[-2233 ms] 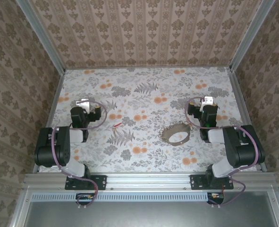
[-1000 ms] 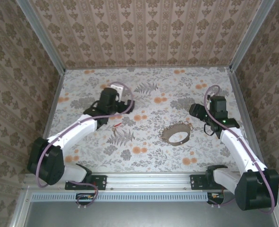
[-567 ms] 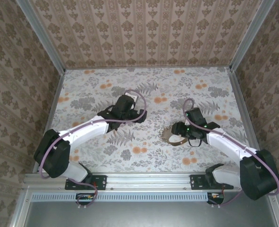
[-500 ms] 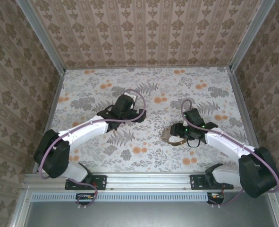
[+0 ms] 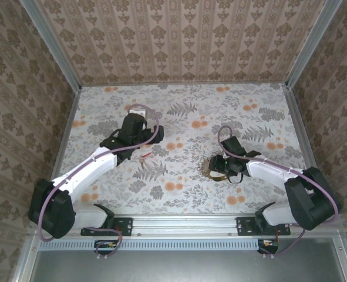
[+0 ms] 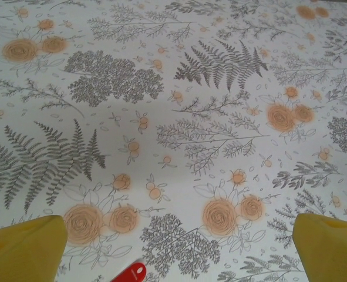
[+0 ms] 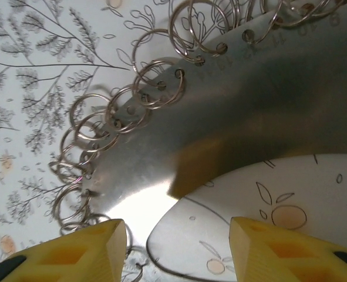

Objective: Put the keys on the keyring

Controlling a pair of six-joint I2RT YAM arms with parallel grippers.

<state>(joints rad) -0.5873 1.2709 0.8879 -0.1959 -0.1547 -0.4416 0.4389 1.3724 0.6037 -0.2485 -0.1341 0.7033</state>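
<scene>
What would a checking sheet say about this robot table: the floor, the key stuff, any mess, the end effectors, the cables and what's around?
Surface: flowery patterned table, flat.
Job's things: keyring, a metal hoop fringed with small rings, right of centre; red key lying apart, to its left.
Clutter: nothing seen.
End effectors: left end effector open, near the red key; right end effector jaws apart, straddling the hoop's band.
Cables: purple cables looped on both arms.
Surroundings: patterned walls; metal rail in front.
</scene>
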